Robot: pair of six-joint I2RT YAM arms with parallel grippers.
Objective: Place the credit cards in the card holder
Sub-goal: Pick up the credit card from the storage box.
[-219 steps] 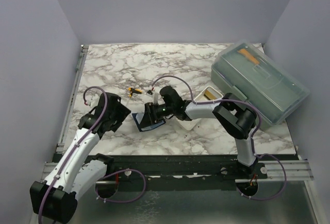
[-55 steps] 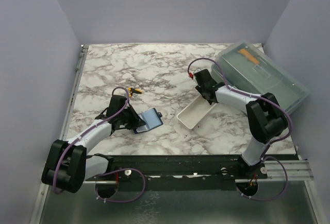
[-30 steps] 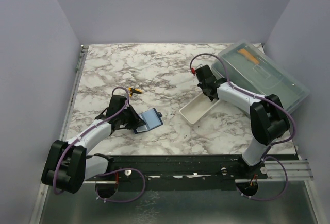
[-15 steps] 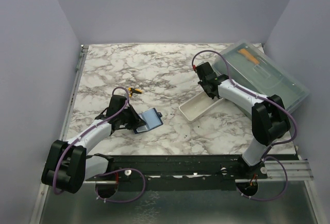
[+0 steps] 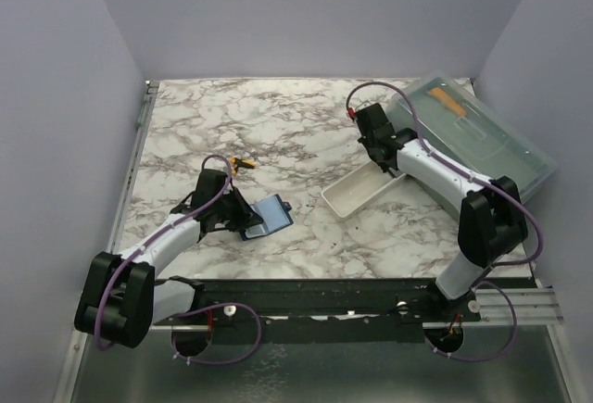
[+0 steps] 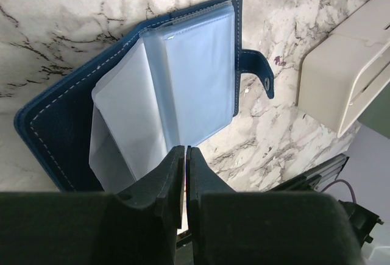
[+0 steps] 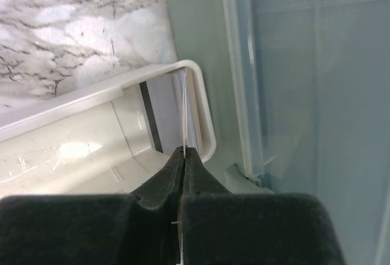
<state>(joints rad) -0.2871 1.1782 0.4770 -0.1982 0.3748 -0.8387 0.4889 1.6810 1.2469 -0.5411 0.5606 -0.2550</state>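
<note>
The navy card holder (image 5: 269, 215) lies open on the marble at front left, its clear inner sleeves (image 6: 183, 88) facing up. My left gripper (image 5: 237, 223) sits at its near left edge with the jaws (image 6: 184, 149) pinched together on that edge. My right gripper (image 5: 384, 160) hangs over the far end of the white tray (image 5: 355, 195), shut (image 7: 184, 150) on a thin pale credit card (image 7: 184, 106) seen edge-on as a line. Beside that line a bluish-grey face with a dark stripe (image 7: 164, 109) shows inside the tray end; whether it is the same card I cannot tell.
A large grey-green translucent box (image 5: 482, 144) fills the back right, just beyond the tray rim (image 7: 204, 100), with an orange strip (image 5: 447, 100) under its lid. A tiny yellow-and-black object (image 5: 243, 164) lies behind the card holder. The tray corner (image 6: 341, 82) shows right of the card holder.
My right gripper has risen and drifted back and right over the tray's far end, and has closed. The left arm has moved down and across to the card holder.
</note>
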